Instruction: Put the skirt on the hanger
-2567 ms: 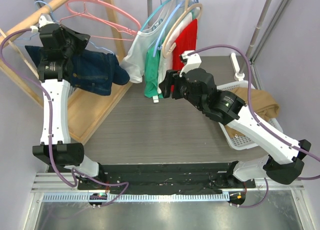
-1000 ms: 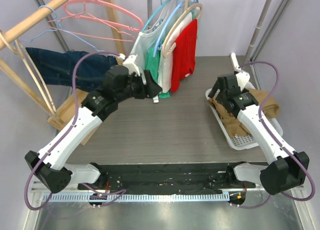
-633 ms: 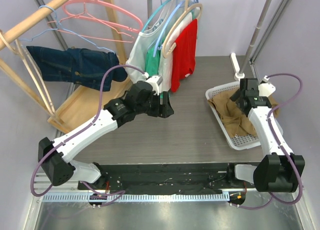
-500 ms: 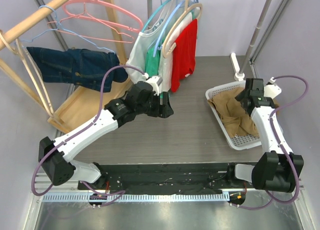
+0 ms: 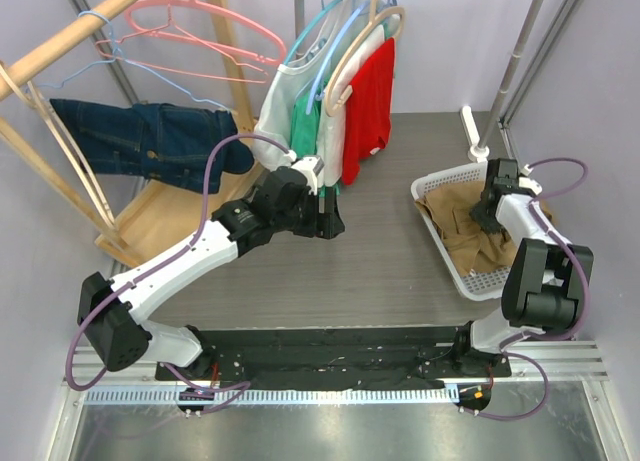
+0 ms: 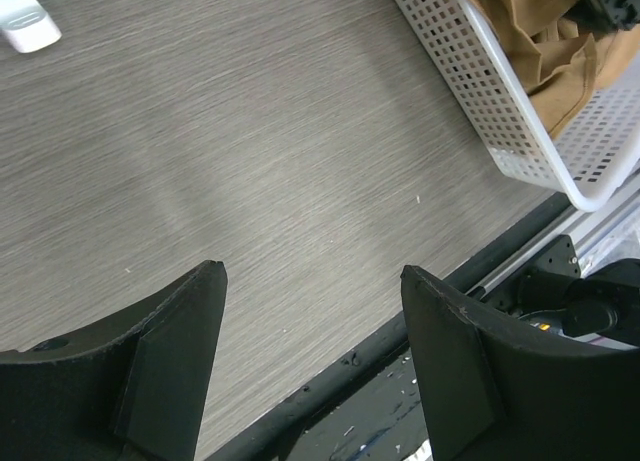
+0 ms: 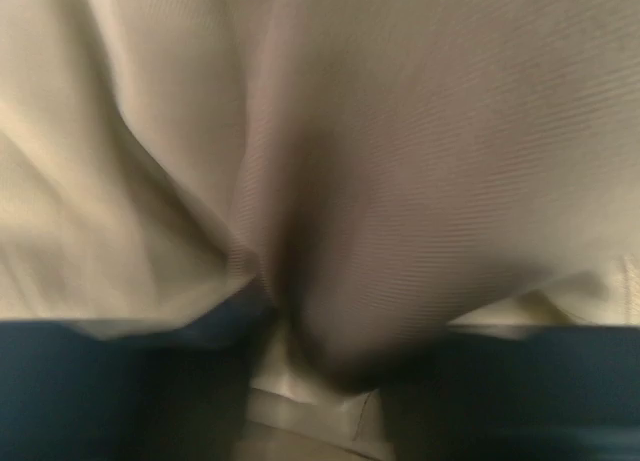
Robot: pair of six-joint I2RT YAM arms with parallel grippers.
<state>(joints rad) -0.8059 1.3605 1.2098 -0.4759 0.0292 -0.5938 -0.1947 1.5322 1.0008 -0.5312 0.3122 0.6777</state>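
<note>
**Desk:** Where is the skirt right now?

**Me:** In the white basket (image 5: pixel 447 253) at the right side of the table (image 5: pixel 380 271). The skirt (image 5: pixel 465 231) is a crumpled tan heap. None of it is on a hanger yet.

**Desk:** And your right pincer?

**Me:** My right pincer (image 5: pixel 487 213) sits down in that heap. On its wrist camera I see only cloth, with a fold gathered into the gap between the two dark fingers (image 7: pixel 110 391). I cannot tell whether they are clamped on that fold or only standing around it, so I don't count it as a grip.

**Desk:** Left side?

**Me:** My left pincer (image 6: pixel 312 274) hangs over bare table, well apart from the basket. Its fingers are spread with nothing between them.

**Desk:** How do you expect the cloth to handle?

**Me:** Light and limp, I judge. It should sag and unfold once I lift it, and a thin fold could slide out from between the pads. Nothing about it looks fragile, so I can squeeze firmly.

**Desk:** Where would you take hold?

**Me:** At the waistband, though I can't pick it out in the heap. A doubled edge should hold better than a single layer from the middle. I'd then want the left pincer on the other end of the band. That would spread the skirt for the bare pink hanger (image 5: pixel 195 26) on the wooden rail (image 5: pixel 60 43) at far left.
</note>
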